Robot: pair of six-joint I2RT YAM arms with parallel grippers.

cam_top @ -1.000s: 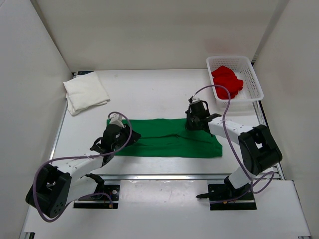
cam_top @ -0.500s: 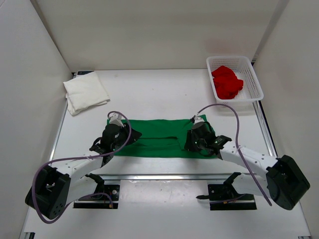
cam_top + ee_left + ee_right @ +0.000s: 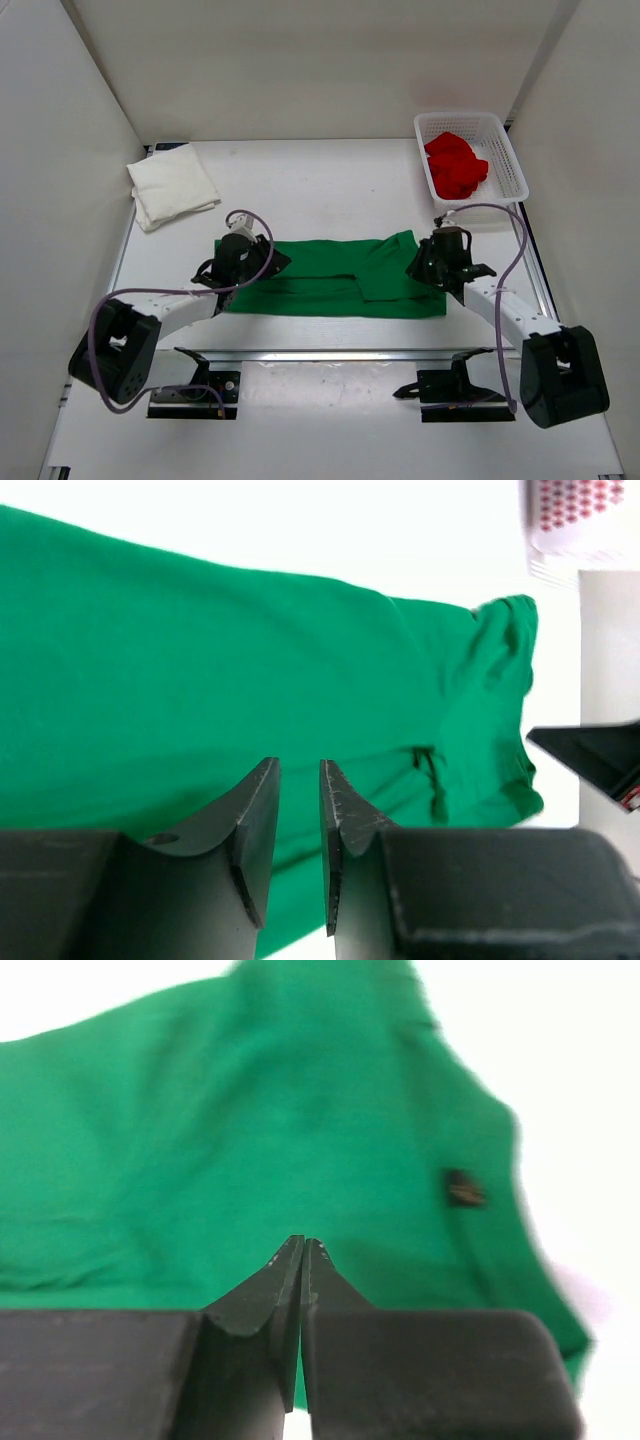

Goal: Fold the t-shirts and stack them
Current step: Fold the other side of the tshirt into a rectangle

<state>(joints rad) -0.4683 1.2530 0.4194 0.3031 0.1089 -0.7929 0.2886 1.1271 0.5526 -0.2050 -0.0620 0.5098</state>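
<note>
The green shirt point(image 3: 320, 280) lies flat on the table point(image 3: 320, 190), on the near side, in the middle. It is folded into a long strip that runs from left to right. Its right end is bumpy, with a flap turned over on top. A small dark tag point(image 3: 461, 1188) shows near that end.

The left gripper point(image 3: 298, 768) is over the left end of the green shirt. Its two fingers are a little apart, and nothing is between them.

The right gripper point(image 3: 302, 1244) is by the right end of the green shirt. Its two fingers are pressed together at the tips. I cannot see any cloth caught in them, but the view from that wrist is blurry.

The white shirt point(image 3: 172, 187) lies folded at the far left of the table, well apart from the green one. The red shirt point(image 3: 455, 165) sits in a bunch inside the basket point(image 3: 512, 165) at the far right
</note>
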